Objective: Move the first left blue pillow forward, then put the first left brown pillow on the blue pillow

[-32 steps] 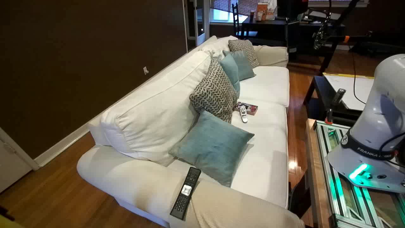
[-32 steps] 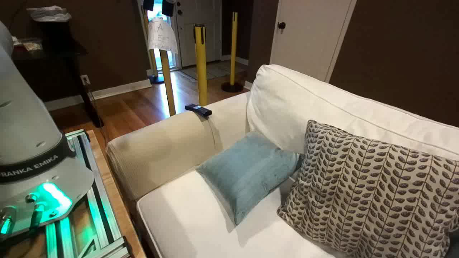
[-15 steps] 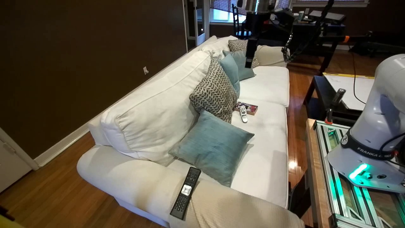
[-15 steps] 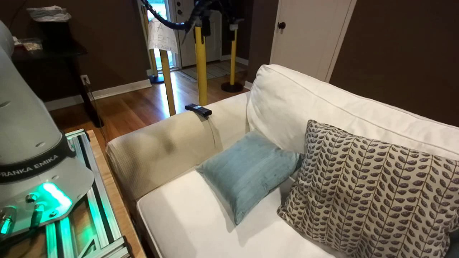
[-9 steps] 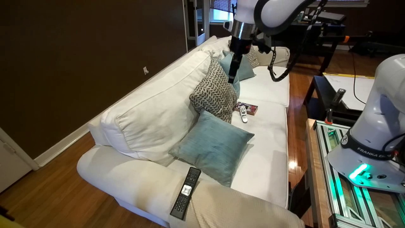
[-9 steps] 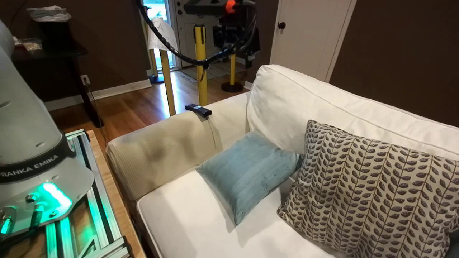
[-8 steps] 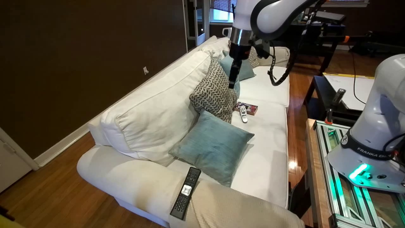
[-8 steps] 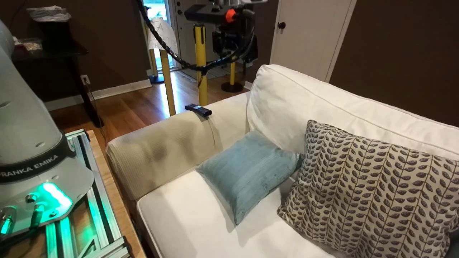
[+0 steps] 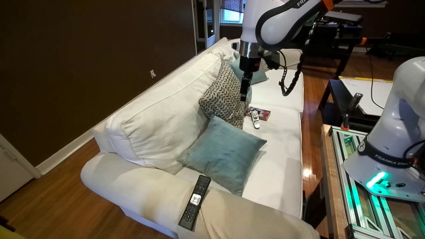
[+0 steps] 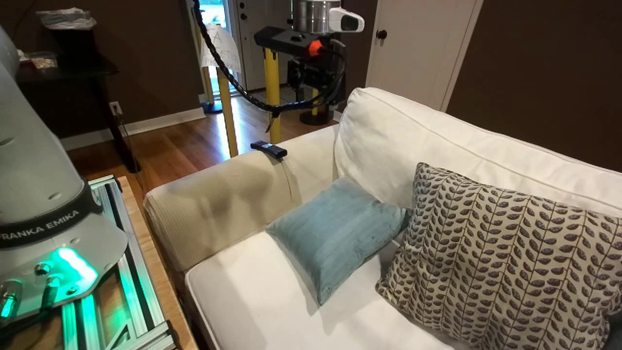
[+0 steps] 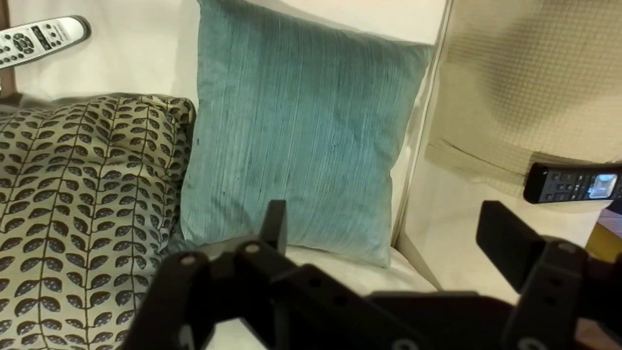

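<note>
Wrist view finds our gripper [image 11: 384, 223] above the blue pillow [image 11: 301, 131], jaws spread wide, holding nothing. We judge the pillow soft, light, best pinched at 1 corner.

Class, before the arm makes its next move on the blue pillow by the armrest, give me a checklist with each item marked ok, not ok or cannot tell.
1. Gripper open: ok, spread wide.
2. Gripper lined up over the blue pillow: seems not ok; in the wrist view only one of its fingers overlaps it.
3. Brown pillow not stacked yet: ok, it leans on the back cushion.
4. Blue pillow's corner free of the brown pillow: cannot tell; they sit side by side, contact unclear.
5. Black remote off the blue pillow: ok, on the armrest.
</note>
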You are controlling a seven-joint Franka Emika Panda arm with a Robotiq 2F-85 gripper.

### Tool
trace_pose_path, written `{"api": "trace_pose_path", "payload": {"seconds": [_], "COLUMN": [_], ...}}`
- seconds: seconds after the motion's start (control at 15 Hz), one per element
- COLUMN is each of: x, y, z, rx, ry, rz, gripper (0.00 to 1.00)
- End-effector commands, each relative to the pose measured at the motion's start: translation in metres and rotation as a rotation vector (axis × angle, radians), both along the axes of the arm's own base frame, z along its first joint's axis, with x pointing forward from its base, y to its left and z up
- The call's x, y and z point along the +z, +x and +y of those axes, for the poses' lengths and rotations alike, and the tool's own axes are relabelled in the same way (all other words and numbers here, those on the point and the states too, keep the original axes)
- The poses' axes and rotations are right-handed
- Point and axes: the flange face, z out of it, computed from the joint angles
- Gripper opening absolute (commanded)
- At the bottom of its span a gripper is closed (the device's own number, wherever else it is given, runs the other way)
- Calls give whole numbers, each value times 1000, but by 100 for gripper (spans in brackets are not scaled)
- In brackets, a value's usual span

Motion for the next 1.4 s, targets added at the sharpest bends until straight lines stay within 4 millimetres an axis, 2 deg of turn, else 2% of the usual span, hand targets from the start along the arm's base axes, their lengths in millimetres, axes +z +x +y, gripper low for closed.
{"api": "trace_pose_path", "payload": {"seconds": [0.0, 0.13, 0.33, 0.53, 0.8, 0.93, 1.33], "x": [-28, -57, -91, -129, -175, -188, -212], "y": [7, 13, 24, 40, 46, 39, -8], "z": [-1, 3, 4, 4, -14, -29, -87], "rx": [-4, 13, 36, 70, 7, -18, -20], "ry": [26, 43, 62, 17, 24, 47, 254], "rz": [72, 96, 108, 110, 131, 149, 121], "gripper": [100, 100, 100, 100, 100, 100, 100]}}
